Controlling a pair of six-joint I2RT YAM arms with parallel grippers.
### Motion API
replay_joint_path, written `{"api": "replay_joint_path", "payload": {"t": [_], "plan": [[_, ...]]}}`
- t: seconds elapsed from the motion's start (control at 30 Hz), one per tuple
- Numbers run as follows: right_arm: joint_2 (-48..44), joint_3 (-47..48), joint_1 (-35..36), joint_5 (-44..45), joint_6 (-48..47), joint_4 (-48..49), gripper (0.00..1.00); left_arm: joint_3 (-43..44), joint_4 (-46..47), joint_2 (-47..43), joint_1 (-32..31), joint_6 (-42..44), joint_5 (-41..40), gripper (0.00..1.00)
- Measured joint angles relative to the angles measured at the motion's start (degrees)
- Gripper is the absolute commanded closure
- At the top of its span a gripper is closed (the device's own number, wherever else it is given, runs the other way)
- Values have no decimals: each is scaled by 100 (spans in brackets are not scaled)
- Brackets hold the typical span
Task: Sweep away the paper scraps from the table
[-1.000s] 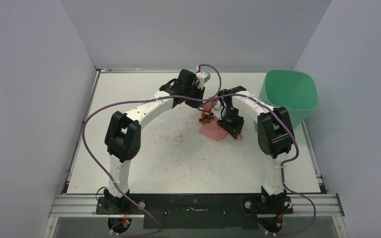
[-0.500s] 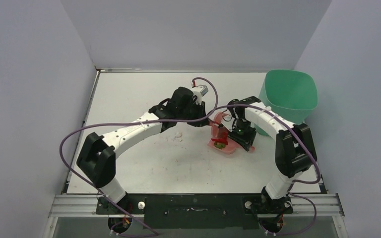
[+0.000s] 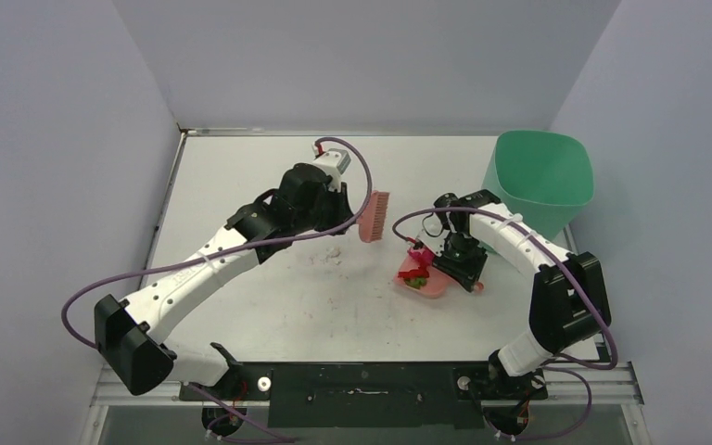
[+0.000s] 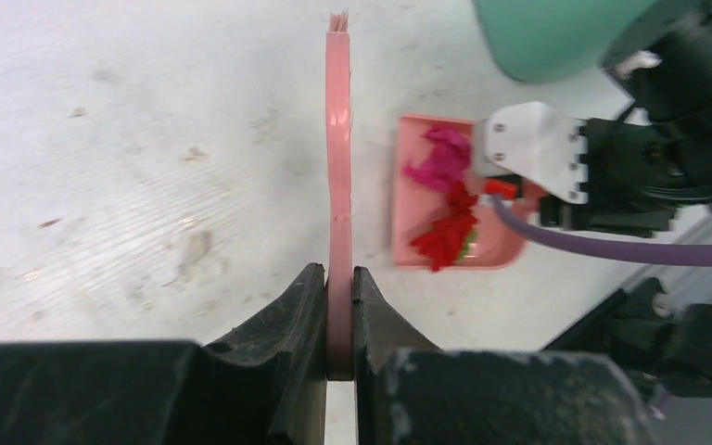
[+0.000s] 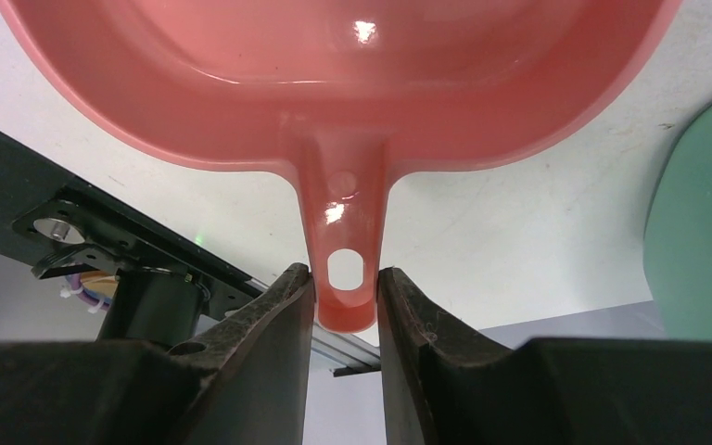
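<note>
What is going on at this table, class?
Two robot arms are sweeping up. The left gripper is shut on a pink brush, held apart from the pink dustpan. The right gripper grips that dustpan by its handle; red, magenta and green paper scraps lie in it. A green bin stands at the far right of the table.

We find the dustpan (image 3: 434, 287) right of the centre of the counter (image 3: 241, 185), with the paper scraps (image 3: 416, 272) lying in it and the right gripper (image 5: 345, 283) clamped on its handle at its right side. The brush (image 3: 374, 216), held in the left gripper (image 4: 338, 278), lies left of and behind the dustpan, apart from it. The bin (image 3: 538, 176) stands at the far right, behind the dustpan.
</note>
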Motion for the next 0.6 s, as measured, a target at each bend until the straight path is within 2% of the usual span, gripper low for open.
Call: {"api": "replay_joint_path", "payload": {"t": [0.33,0.6], "plan": [[-175,-212,42,7,-131,2,95,546,-1947,-275,334,931,-1792,100],[-90,-219,282,28,-111,50,95,723,-2774,603,507,1268,-2352,100]]}}
